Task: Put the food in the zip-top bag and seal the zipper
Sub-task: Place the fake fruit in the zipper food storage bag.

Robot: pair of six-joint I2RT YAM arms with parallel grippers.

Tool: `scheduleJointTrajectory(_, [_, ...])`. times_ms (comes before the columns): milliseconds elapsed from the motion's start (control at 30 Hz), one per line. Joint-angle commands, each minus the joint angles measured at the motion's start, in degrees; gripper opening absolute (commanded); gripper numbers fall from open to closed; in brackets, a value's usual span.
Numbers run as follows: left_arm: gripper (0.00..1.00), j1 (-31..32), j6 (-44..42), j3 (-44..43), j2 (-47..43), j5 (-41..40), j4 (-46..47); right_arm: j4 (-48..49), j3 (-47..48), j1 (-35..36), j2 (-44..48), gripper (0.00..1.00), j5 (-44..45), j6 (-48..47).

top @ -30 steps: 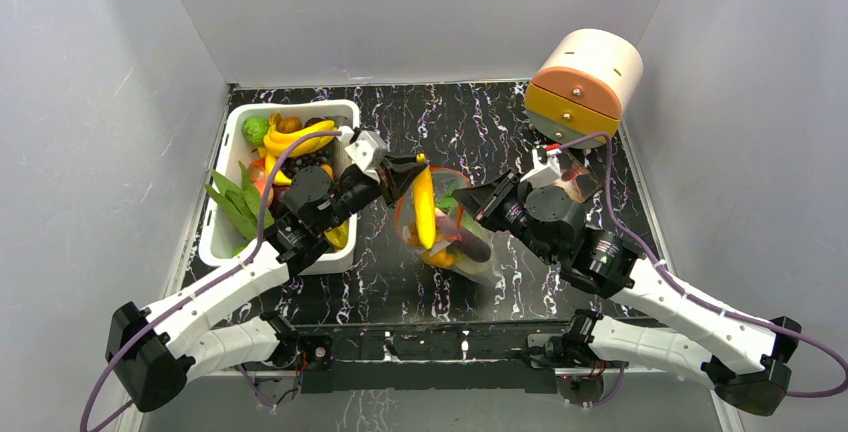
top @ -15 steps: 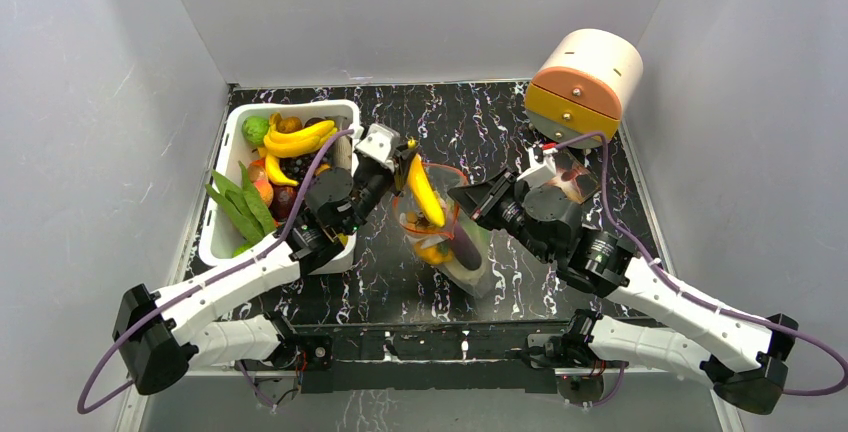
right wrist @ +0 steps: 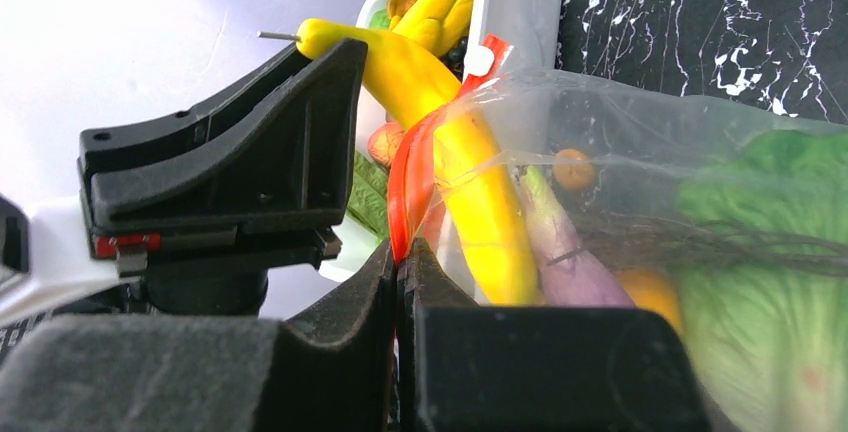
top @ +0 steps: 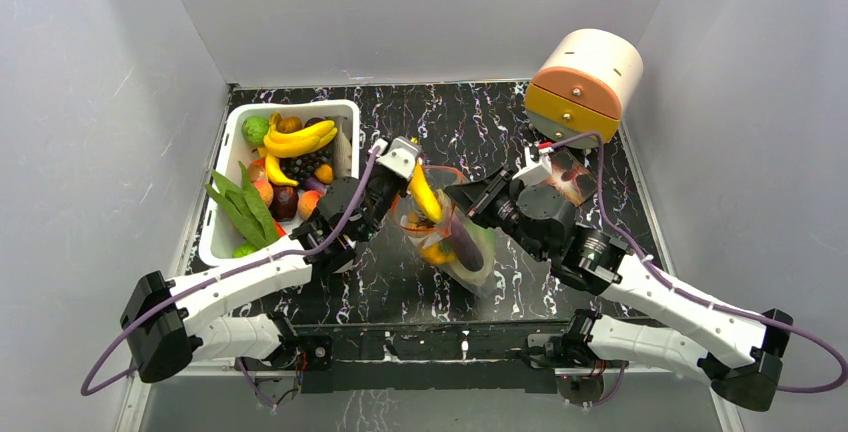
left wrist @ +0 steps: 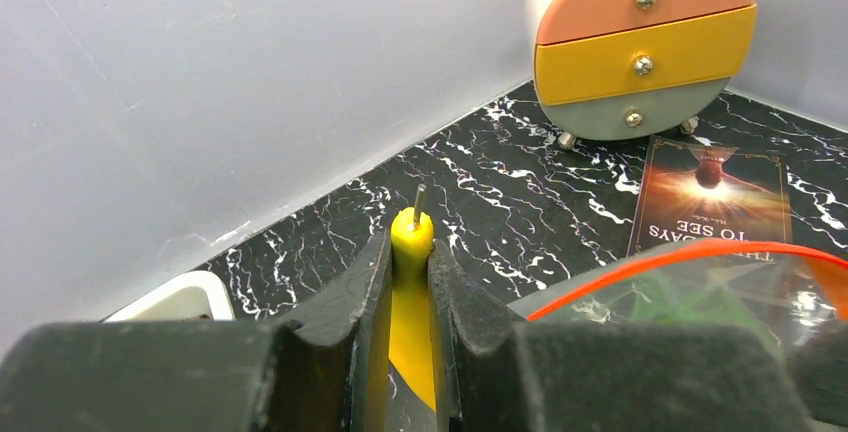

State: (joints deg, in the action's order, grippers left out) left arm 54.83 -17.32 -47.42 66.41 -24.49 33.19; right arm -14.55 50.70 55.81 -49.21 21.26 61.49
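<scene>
I read the right tool [top: 462, 195] as the holder. Its jaws are shut tight on the red-orange zipper [right wrist: 410, 177] of the clear bag [top: 455, 242], pinching one edge of the mouth so that it gapes toward the left tool [top: 415, 177]. The left tool is closed to a narrow gap on a yellow banana [top: 425, 197], gripped near the stem end, with the stem poking out past the fingertips. The banana's lower part appears to be already past the zipper and inside the bag, directly in front of the right tool. The bag hangs between the two tools, its body trailing down to the counter [top: 560, 122] below the right tool. It already holds lettuce [right wrist: 780, 252], a purple piece [right wrist: 560, 242] and something orange. More food [top: 295, 142] sits in the white tub [top: 290, 107] on the left tool's outer side. In my judgement loading is partway done and the zipper is unsealed. A slip of the pinched edge is the main risk.
</scene>
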Motion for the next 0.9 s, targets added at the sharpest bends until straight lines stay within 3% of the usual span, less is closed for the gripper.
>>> scheduleJointTrajectory(0, [0.0, 2.2, -1.4, 1.0, -0.4, -0.3, 7.7, 8.8, 2.6, 0.0, -1.2, 0.0, 2.0, 1.7])
scheduleJointTrajectory(400, [0.0, 7.4, 9.0, 5.6, -4.0, -2.3, 3.4, 12.9, 3.9, 0.0, -4.4, 0.0, 6.2, 3.1])
scheduleJointTrajectory(867, [0.0, 7.6, 24.4, 9.7, -8.7, 8.9, 0.0, 17.3, 3.3, -0.1, -4.8, 0.0, 3.0, -0.6])
